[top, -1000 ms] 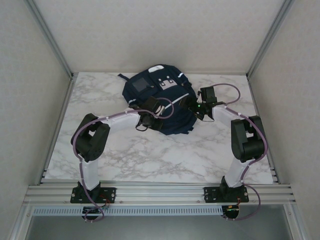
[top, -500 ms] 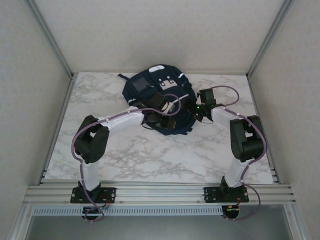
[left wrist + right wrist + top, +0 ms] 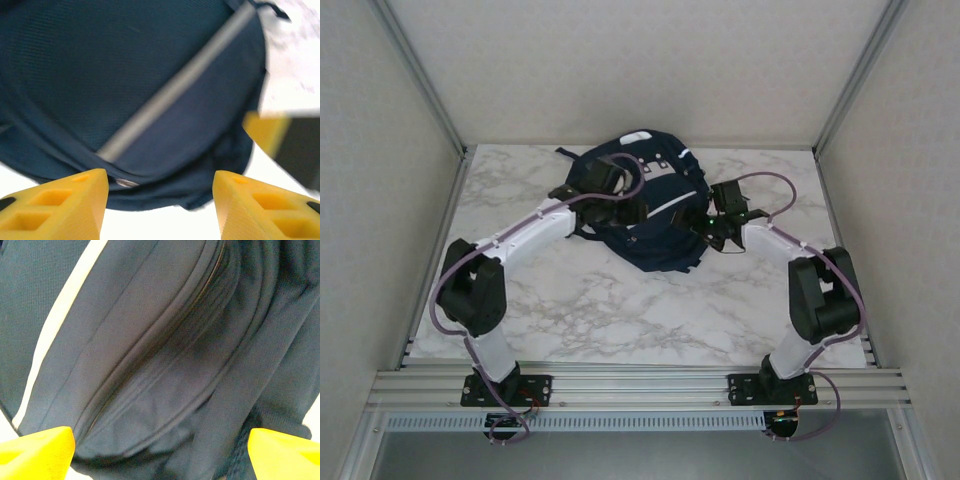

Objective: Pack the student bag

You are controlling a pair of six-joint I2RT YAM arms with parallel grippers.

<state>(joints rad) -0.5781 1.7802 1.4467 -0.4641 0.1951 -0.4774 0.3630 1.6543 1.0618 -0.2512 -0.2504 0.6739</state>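
The student bag (image 3: 655, 235), dark navy with a thin white stripe, lies at the back middle of the marble table. My left gripper (image 3: 625, 212) hovers over its middle. In the left wrist view the left gripper (image 3: 160, 192) is open, with nothing between its yellow fingers (image 3: 60, 205), and the student bag (image 3: 125, 75) lies just beyond them. My right gripper (image 3: 706, 222) sits against the bag's right side. In the right wrist view the right gripper (image 3: 161, 442) is open wide, and the student bag (image 3: 165, 355) shows folded seams across the whole gap.
The marble table (image 3: 620, 310) is bare in front of the bag. Metal frame posts (image 3: 430, 90) and grey walls close in the left, right and back. A black strap (image 3: 566, 153) trails off the bag's back left.
My left arm has swung back and left over the bag, and its jaws have opened from nearly shut. The bag's top has kept its shape. The right gripper stays wide and has barely moved.
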